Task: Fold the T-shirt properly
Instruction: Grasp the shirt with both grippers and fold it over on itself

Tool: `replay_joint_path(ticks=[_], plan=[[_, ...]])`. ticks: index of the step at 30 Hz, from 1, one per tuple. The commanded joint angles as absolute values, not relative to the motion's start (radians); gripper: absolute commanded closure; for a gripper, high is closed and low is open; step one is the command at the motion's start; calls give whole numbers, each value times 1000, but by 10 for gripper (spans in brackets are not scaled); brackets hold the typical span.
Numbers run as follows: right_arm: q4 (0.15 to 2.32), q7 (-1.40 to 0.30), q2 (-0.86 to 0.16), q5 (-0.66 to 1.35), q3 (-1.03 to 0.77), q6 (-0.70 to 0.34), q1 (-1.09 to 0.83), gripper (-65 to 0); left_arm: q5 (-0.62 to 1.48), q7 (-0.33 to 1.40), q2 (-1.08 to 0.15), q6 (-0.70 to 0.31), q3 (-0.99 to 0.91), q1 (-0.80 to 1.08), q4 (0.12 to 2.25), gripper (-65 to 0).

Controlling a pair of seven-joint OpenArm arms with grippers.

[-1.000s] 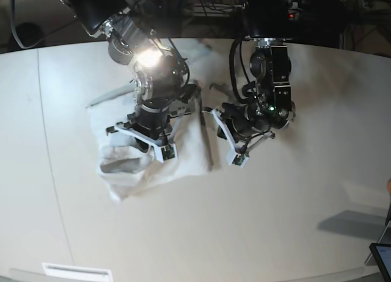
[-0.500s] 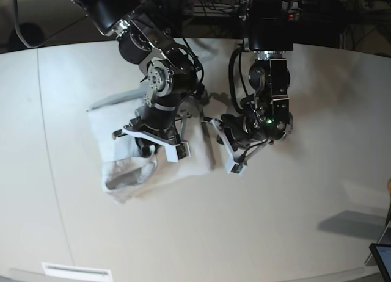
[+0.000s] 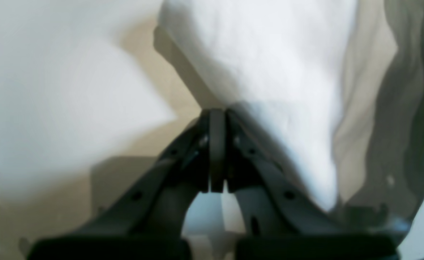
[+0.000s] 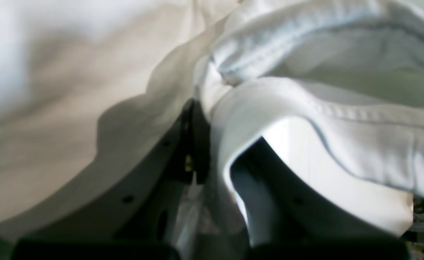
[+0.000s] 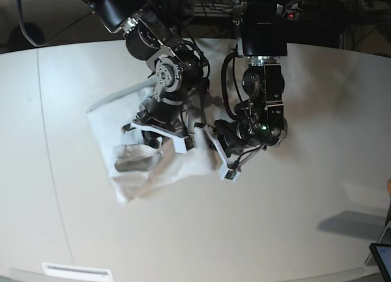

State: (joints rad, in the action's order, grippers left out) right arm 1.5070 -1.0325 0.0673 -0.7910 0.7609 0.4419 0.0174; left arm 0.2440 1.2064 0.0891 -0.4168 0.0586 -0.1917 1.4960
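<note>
The white T-shirt [image 5: 119,144] lies crumpled on the off-white table [image 5: 275,221], left of centre in the base view. My right gripper [image 5: 159,138] sits on its middle. In the right wrist view the right gripper [image 4: 197,108] is shut, with a stitched hem of the T-shirt [image 4: 342,144] pinched and draped over one finger. My left gripper [image 5: 215,149] is at the shirt's right edge. In the left wrist view the left gripper [image 3: 217,113] is shut, with the T-shirt fabric [image 3: 269,54] just beside its empty tips. The two grippers are close together.
A dark tablet corner [image 5: 382,257] sits at the table's bottom right. A white label [image 5: 76,271] lies at the front left edge. A pale flat patch [image 5: 365,193] shows on the right. Dark equipment stands behind the table.
The two grippers have come closer together. The right gripper moved toward the view's right; the left gripper moved left and down. The shirt's right edge shifted right and down.
</note>
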Motion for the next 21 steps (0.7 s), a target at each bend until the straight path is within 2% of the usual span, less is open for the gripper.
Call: replay_joint_path(ticks=[1, 8, 21], plan=[[1524, -1009, 81, -811, 799, 447, 31, -10, 255, 1191, 93, -415, 58, -222, 1495, 0], [1544, -1076, 85, -886, 941, 446, 31, -12, 255, 1165, 93, -415, 64, -239, 1437, 0], [1584, -1013, 84, -874, 951, 440, 24, -3, 255, 1156, 64, -415, 56, -232, 1440, 0]])
